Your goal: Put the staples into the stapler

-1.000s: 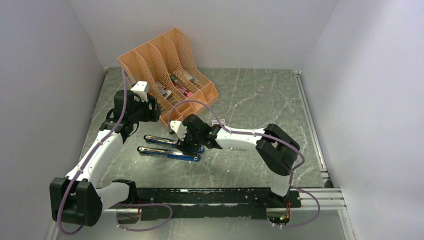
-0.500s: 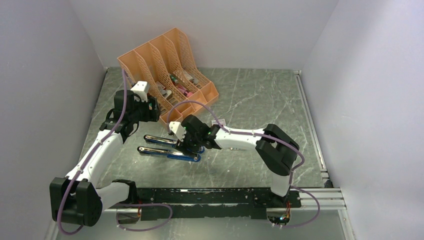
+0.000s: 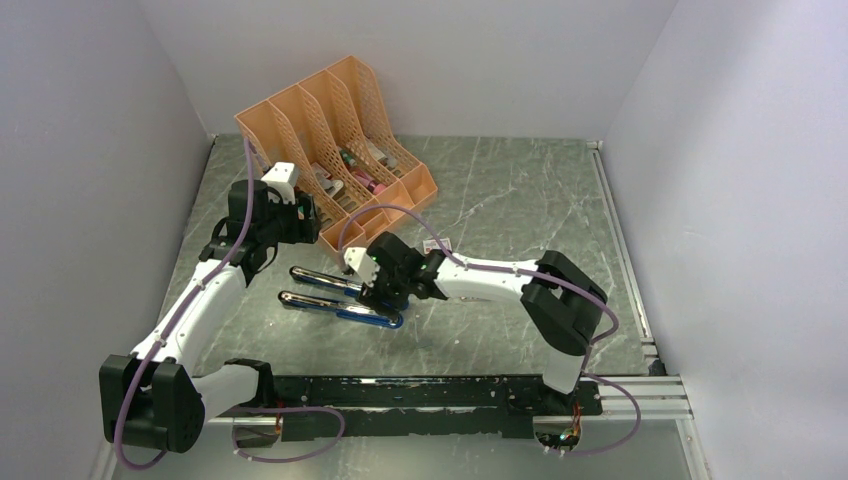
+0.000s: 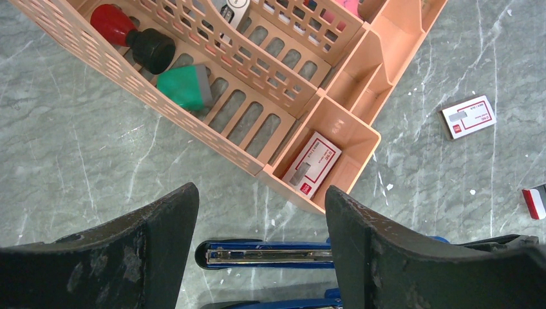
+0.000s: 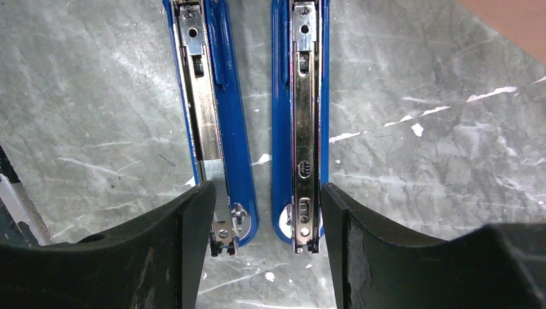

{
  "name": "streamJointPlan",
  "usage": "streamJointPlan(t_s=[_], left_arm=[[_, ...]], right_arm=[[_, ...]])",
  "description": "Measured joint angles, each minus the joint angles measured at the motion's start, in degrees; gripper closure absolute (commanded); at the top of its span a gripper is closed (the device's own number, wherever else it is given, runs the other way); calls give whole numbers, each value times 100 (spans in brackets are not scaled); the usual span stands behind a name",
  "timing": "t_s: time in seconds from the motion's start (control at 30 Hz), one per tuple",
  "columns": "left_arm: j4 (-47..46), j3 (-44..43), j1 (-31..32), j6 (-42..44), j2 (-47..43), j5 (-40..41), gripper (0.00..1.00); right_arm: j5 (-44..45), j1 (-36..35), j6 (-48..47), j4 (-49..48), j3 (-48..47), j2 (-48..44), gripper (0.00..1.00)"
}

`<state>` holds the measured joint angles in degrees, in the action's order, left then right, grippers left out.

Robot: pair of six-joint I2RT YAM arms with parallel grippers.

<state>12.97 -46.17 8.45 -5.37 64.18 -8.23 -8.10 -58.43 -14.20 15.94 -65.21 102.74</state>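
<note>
Two blue staplers lie side by side between the right gripper's spread fingers. Left gripper, spread and empty, hangs at the staplers' 11 o'clock, by the organizer edge. Bare table lies toward 3 o'clock.

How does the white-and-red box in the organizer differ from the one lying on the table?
The box in the organizer sits walled inside the peach organizer's front compartment; the box on the table lies in the open on bare table. The organizer one is straight ahead of the left pincer; the table one sits off to its right. Both are white, red-bordered, similar in size.
</note>
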Motion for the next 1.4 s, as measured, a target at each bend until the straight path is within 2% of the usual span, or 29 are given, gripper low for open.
streamJointPlan(t_s=[1.4], left_arm=[[2, 0, 0, 0, 0, 0, 24]], right_arm=[[-22, -9, -85, 1095, -109, -249, 37]])
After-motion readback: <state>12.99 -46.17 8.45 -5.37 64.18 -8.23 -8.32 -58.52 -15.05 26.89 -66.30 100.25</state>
